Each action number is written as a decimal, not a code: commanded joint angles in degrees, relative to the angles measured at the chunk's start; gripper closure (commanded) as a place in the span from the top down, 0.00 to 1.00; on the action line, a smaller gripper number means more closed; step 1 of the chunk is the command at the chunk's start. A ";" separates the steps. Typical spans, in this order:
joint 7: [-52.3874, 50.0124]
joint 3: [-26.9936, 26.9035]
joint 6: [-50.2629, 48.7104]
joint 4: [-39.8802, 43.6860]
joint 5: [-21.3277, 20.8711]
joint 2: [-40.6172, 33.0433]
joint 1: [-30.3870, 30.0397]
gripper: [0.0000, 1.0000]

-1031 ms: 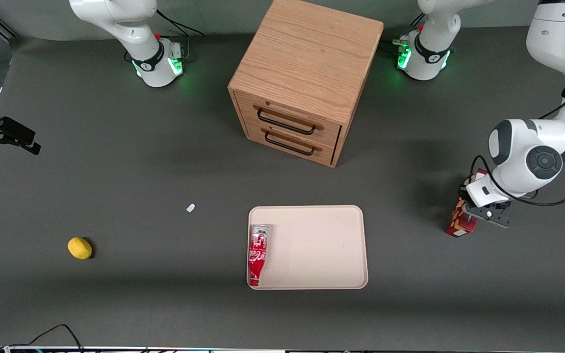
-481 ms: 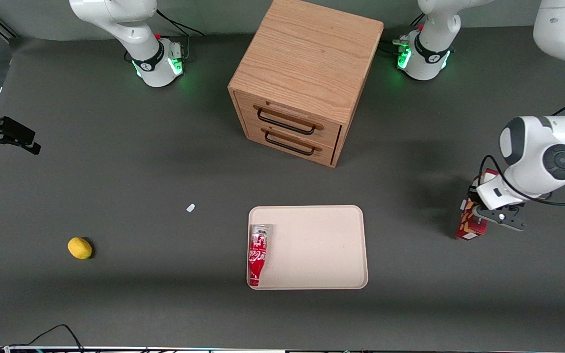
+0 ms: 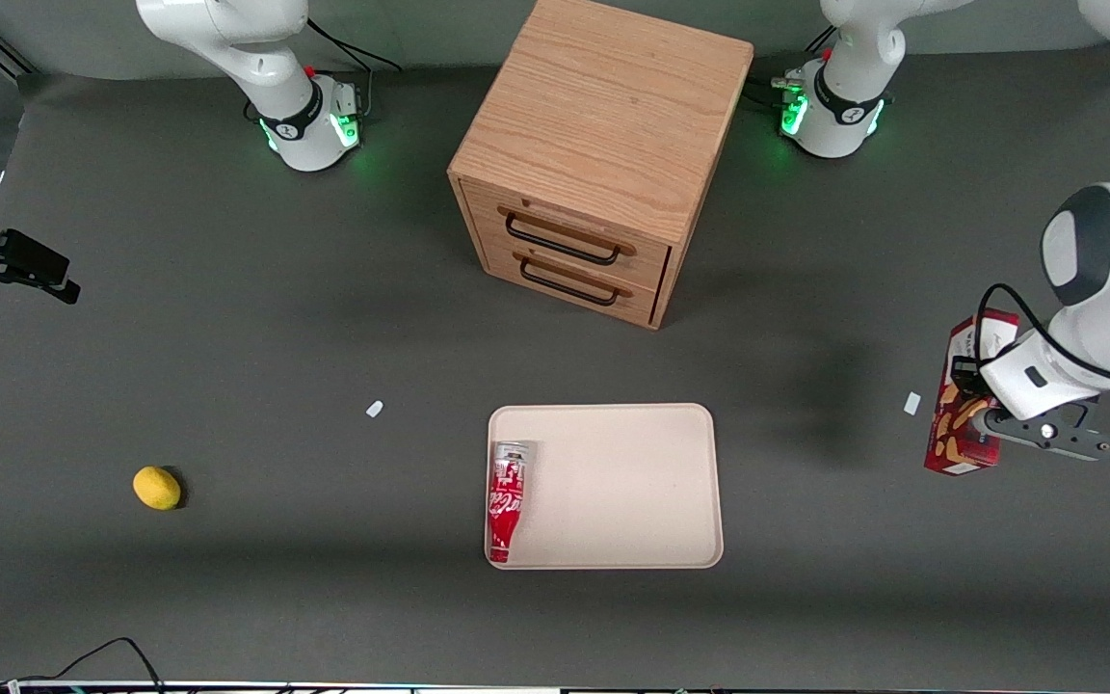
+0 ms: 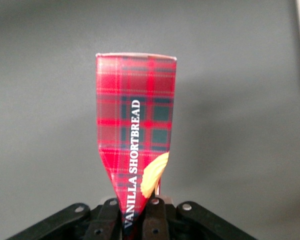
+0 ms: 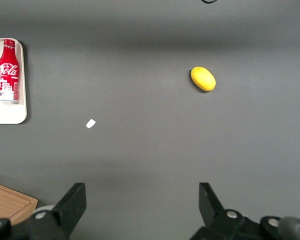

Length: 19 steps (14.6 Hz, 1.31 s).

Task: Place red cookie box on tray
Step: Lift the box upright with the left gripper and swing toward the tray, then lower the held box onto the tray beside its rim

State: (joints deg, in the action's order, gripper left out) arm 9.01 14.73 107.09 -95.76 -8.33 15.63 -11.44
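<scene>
1. We see the gripper [image 3: 984,416] clamped on the red cookie box [image 3: 963,424], held clear of the table at the working arm's end.
2. In the wrist view, the box [image 4: 136,135] sticks out from the fingers [image 4: 153,218].
3. The tray [image 3: 632,482] sits well apart from the gripper, toward the parked arm's end, carrying a Coca-Cola bottle [image 3: 506,499].

The red cookie box [image 3: 965,400], tartan-patterned with cookie pictures, hangs clamped in the gripper [image 3: 984,416] toward the working arm's end. The beige tray [image 3: 632,482] lies flat, well apart
</scene>
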 commanded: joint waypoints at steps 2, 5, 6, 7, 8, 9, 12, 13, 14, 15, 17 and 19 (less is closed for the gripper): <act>-15.56 5.21 -11.62 13.38 1.47 2.29 2.73 0.00; -23.93 5.58 -11.73 18.05 5.08 6.33 6.77 0.00; -26.47 5.58 -11.46 19.98 5.17 8.26 8.52 0.00; -30.24 5.58 -11.37 23.48 5.17 11.23 10.63 0.00; -34.37 5.58 -11.29 27.34 5.08 14.74 13.00 0.00; -38.15 5.58 -10.50 29.99 4.73 17.74 15.20 0.00; -43.72 5.49 -3.92 31.60 0.79 23.99 19.86 0.00; -44.25 5.40 -2.42 31.43 -1.14 25.57 21.01 0.00; -44.60 5.31 -0.75 31.34 -2.81 27.42 22.06 0.00; -45.30 5.14 1.00 31.25 -4.05 29.00 22.94 0.00; -45.57 5.05 3.91 30.81 -6.24 31.82 23.65 0.00; -45.57 4.53 6.46 30.46 -7.57 34.19 24.45 0.00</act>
State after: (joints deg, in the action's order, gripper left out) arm -35.48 20.46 112.56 -67.70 -14.12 47.54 11.49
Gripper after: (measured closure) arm 0.868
